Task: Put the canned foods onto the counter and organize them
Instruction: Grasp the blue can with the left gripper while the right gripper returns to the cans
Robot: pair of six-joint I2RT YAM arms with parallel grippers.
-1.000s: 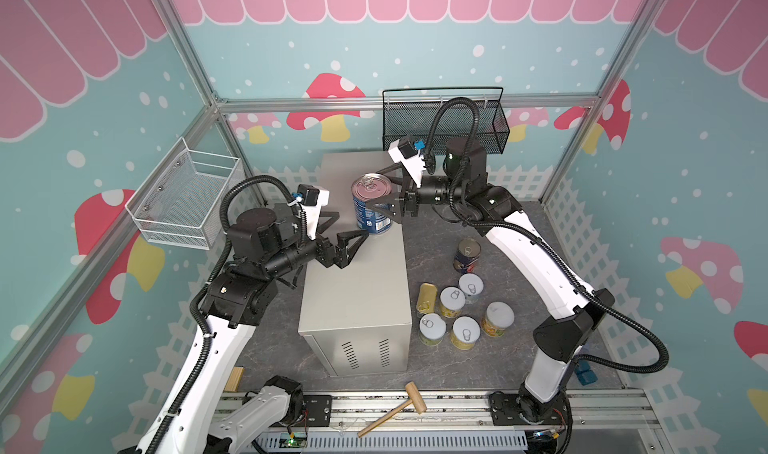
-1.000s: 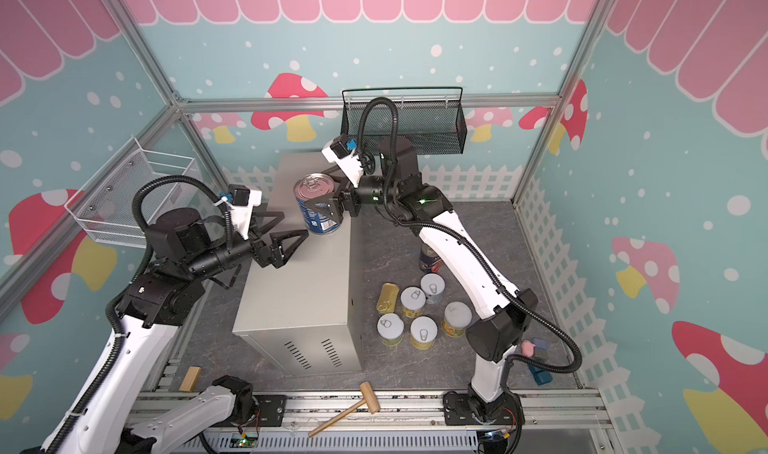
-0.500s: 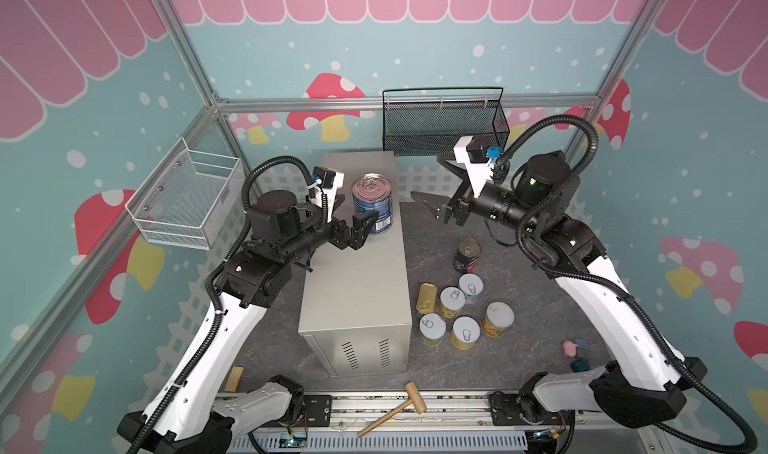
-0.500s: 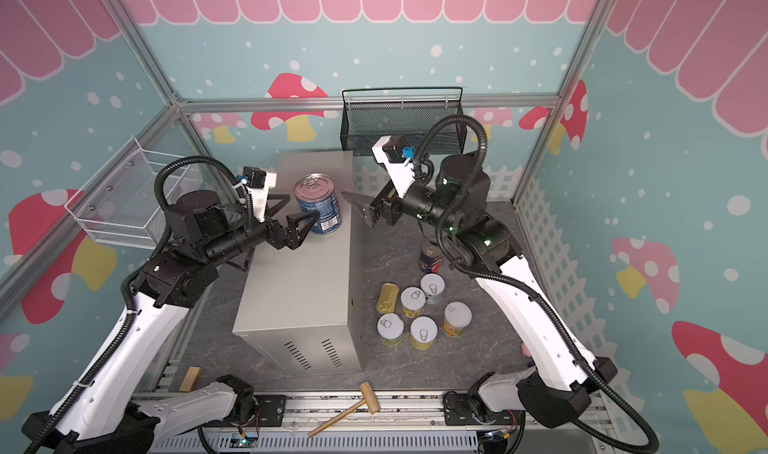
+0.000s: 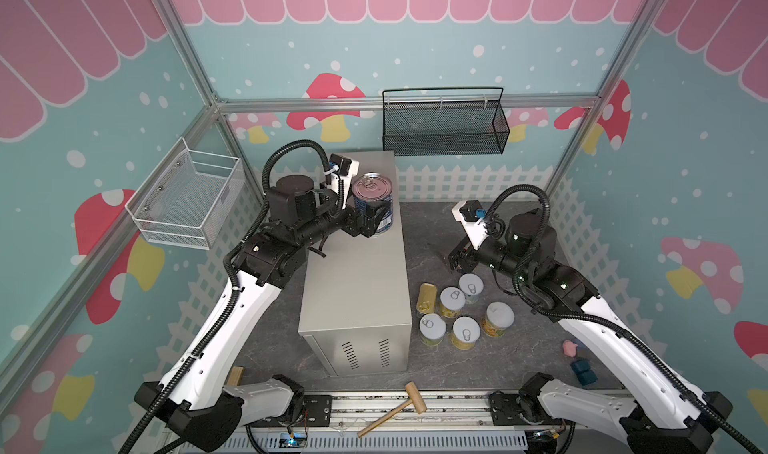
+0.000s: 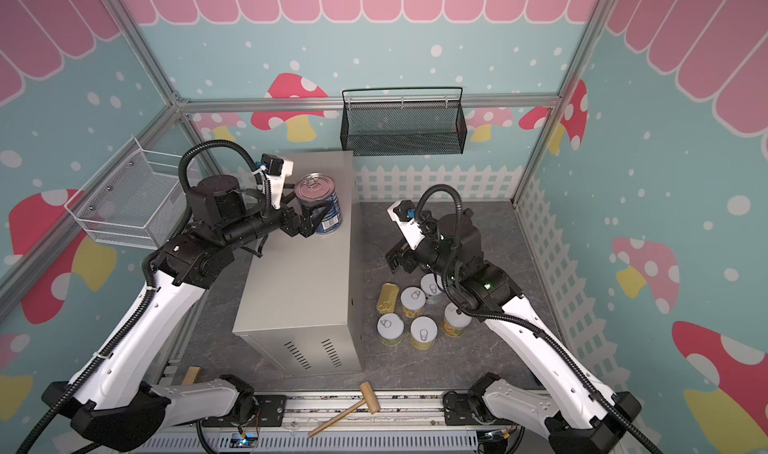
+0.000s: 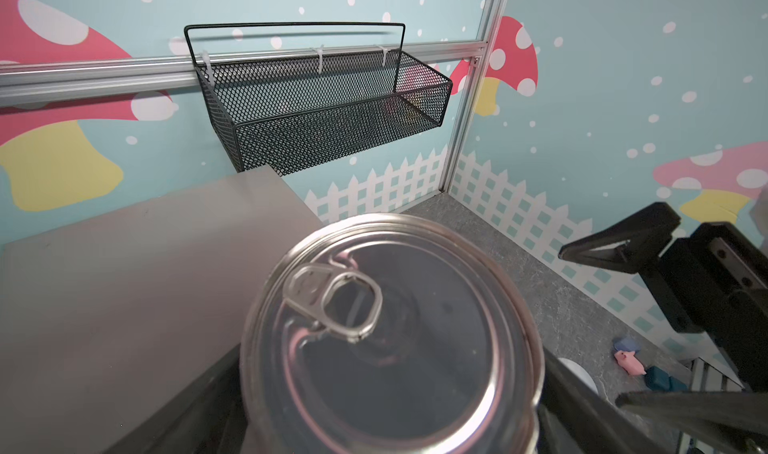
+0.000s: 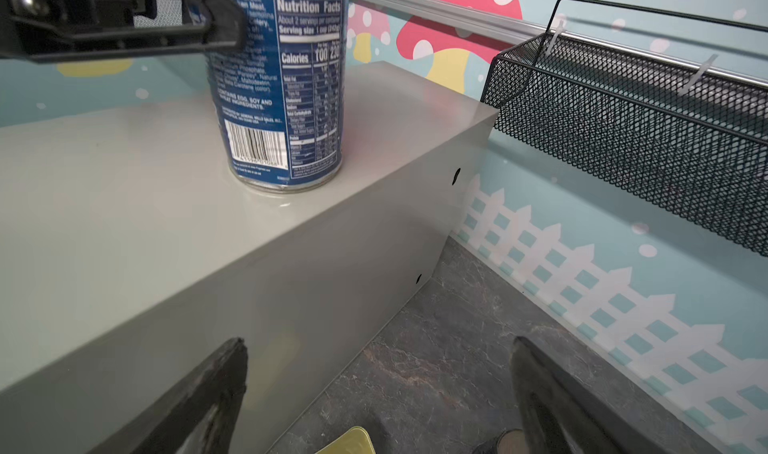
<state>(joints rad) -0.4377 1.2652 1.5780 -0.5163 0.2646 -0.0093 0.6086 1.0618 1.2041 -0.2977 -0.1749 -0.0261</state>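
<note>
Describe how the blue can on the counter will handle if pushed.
The blue can looks rigid metal, sealed with pull-tab intact, so probably heavy. Upright near the edge of the counter, a high push might tip it; toppled, it would roll.

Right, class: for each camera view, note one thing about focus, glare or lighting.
Left wrist view: the tall blue-labelled can is close, its silver lid slightly soft with pink reflections; the black mesh basket is crisp. Right wrist view: the right gripper shows blurred black fingers in the foreground, yet the can's nutrition label reads. Both top views: even light, no harsh glare.
</note>
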